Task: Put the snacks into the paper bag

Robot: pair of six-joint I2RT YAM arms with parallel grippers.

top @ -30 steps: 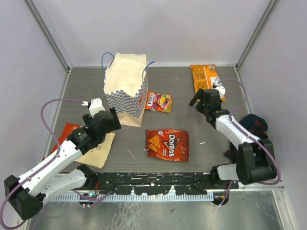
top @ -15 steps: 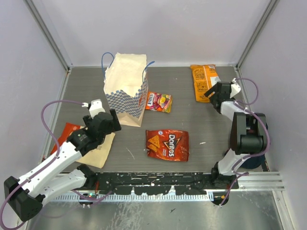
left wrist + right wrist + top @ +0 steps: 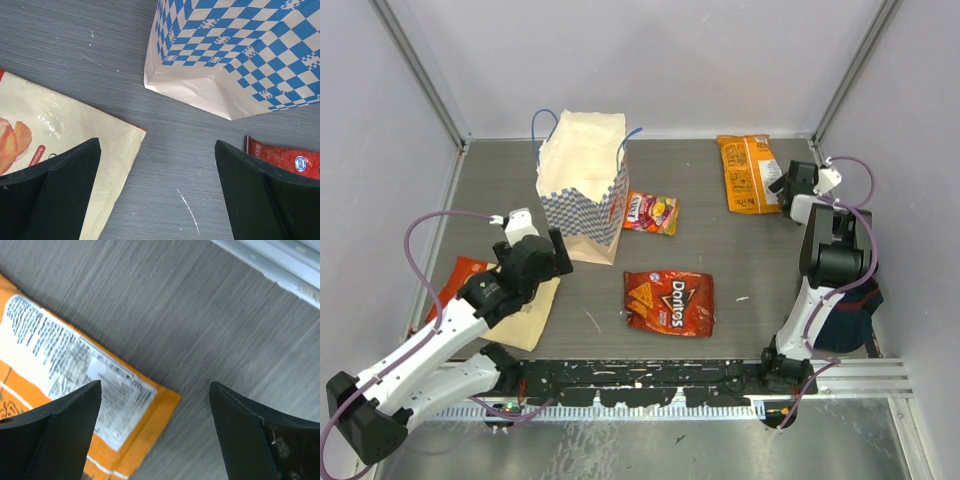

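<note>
Nearest the arms, the red Doritos bag (image 3: 669,301) lies flat in the middle of the tabletop (image 3: 740,260), touched by nothing. To its left a red-orange pack (image 3: 460,275) lies with its pale side partly up, half hidden under the left arm. The left fingers (image 3: 55,195) hang spread wide well above that pack's corner, with nothing between them. The wrist view shows bare tabletop in the gap and the checked base of the paper bag (image 3: 582,185) just ahead.

Further back, the small pink-yellow candy pack (image 3: 651,212) rests against the foot of the paper bag on its right side, outside it. The bag itself stands upright at the back left, blue handles up. I can see nothing of any snack inside, though from here the mouth does not show its depth.

At the far right the orange pack (image 3: 745,173) lies flat near the back wall. The right fingers (image 3: 55,425) are wide apart and empty — they straddle the pack's near corner from above (the wrist view shows the white label between them) but have not gripped it.

So, by my reckoning, the job is barely begun — four packs are in view out on the tabletop and none in the bag. The orange pack looks like the first to go, and the other three remain after it.
</note>
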